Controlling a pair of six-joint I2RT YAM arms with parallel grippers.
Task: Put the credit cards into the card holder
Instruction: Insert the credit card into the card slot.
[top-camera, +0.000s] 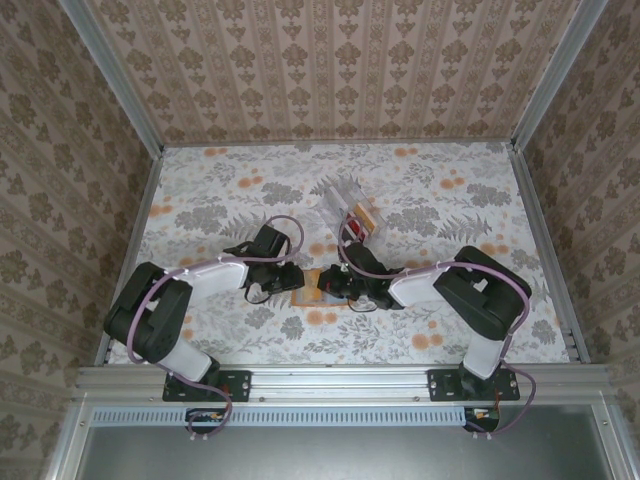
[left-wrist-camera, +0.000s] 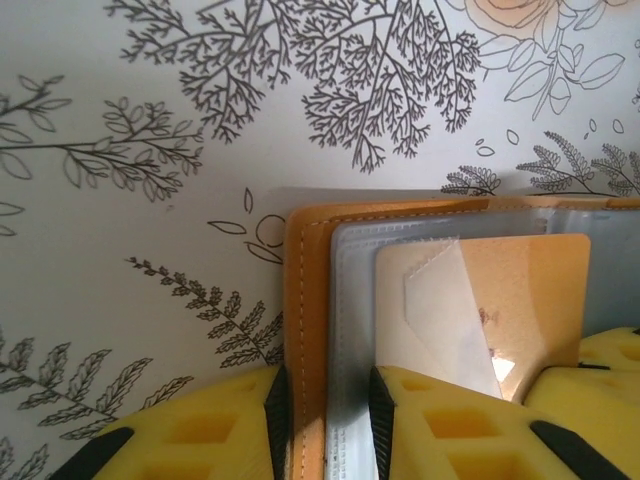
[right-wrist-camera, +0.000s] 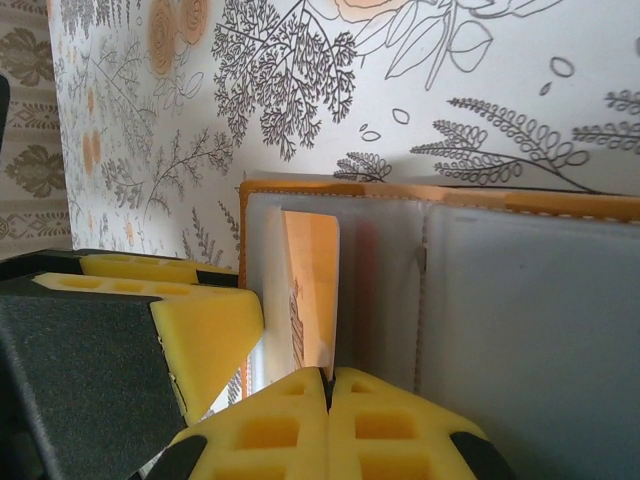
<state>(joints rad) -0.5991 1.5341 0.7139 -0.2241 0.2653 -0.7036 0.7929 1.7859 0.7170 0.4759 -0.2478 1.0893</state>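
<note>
**Now both claws meet at the open card holder**

The left claw (left-wrist-camera: 330, 400) straddles the card holder (left-wrist-camera: 305, 300) at the edge nearest it. The orange cover and a greyish clear sleeve sit between its yellow fingers, with the pads not closed on them. The holder lies open on the flowered table (top-camera: 220, 200), stretching away from that claw.

The right claw (right-wrist-camera: 325, 385) is pinched tight, its fingertips pressed together on the near edge of an orange-yellow card (right-wrist-camera: 315, 275). That card sits just ahead of its tips, against the holder's inner sleeves. In the left wrist view a clear pocket flap partly covers it.

From above, the two claws face each other with the holder between them. Well beyond the right claw stands a clear plastic box (top-camera: 345, 200) with more cards (top-camera: 365, 217) inside.
</note>
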